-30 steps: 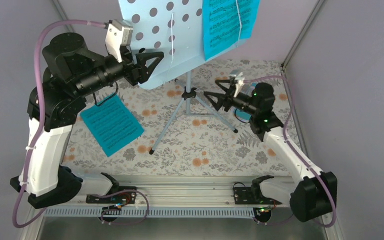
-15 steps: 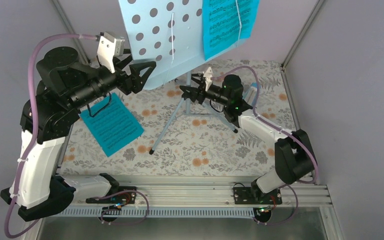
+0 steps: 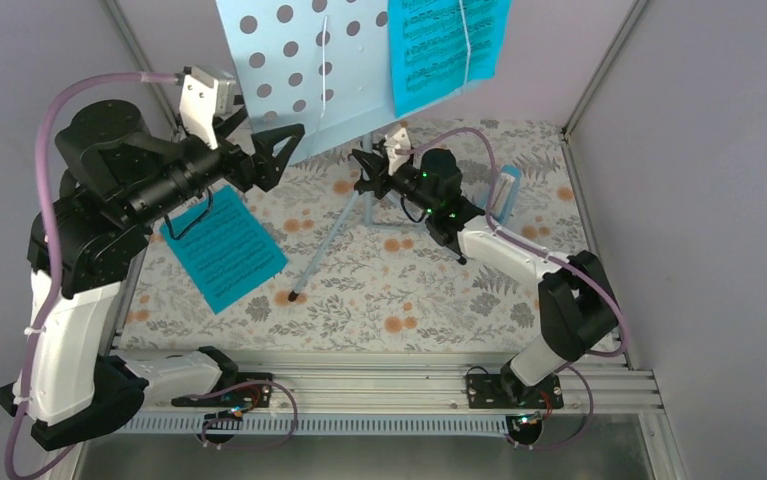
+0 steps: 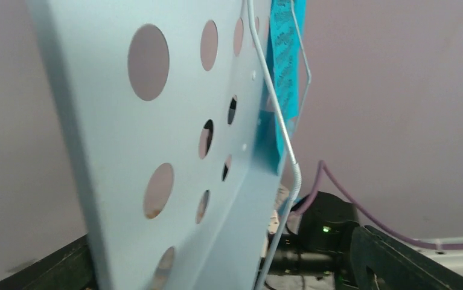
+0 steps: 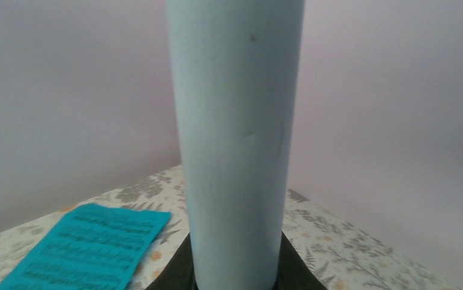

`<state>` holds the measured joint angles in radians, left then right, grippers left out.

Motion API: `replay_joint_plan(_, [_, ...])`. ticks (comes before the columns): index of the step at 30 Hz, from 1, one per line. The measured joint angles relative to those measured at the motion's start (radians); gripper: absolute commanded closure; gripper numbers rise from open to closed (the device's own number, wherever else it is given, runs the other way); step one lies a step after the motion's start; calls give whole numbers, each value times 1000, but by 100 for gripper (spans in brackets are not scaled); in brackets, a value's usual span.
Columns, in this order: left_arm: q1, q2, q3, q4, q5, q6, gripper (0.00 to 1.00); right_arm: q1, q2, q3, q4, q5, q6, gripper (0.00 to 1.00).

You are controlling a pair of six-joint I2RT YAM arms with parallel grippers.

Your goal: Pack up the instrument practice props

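Right wrist: music stand pole (image 5: 235, 151) clamped inside right claw (image 5: 235, 273).

One music stand (image 3: 359, 70), two pages (image 3: 224, 248), one metronome (image 3: 505, 192).

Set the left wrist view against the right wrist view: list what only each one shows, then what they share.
Left wrist only: the perforated desk, a turquoise page under its wire retainer, and the right arm below. Right wrist only: the post in the right gripper, and a loose turquoise sheet on the floral tablecloth. Both: parts of the same pale blue music stand, and the lilac wall.
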<state>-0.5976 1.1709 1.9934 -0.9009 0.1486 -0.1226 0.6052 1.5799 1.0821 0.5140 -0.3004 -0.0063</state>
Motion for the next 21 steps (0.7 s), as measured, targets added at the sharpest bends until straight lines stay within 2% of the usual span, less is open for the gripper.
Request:
replay_joint_plan(2, [0, -13, 0, -2, -33, 3, 0, 19, 13, 22, -19, 83, 3, 96])
replay_joint_plan(12, [0, -63, 34, -45, -193, 3, 0, 23, 126, 190, -115, 478, 40, 96])
replay_joint_plan(21, [0, -50, 39, -66, -222, 10, 0, 40, 151, 235, -148, 682, 78, 96])
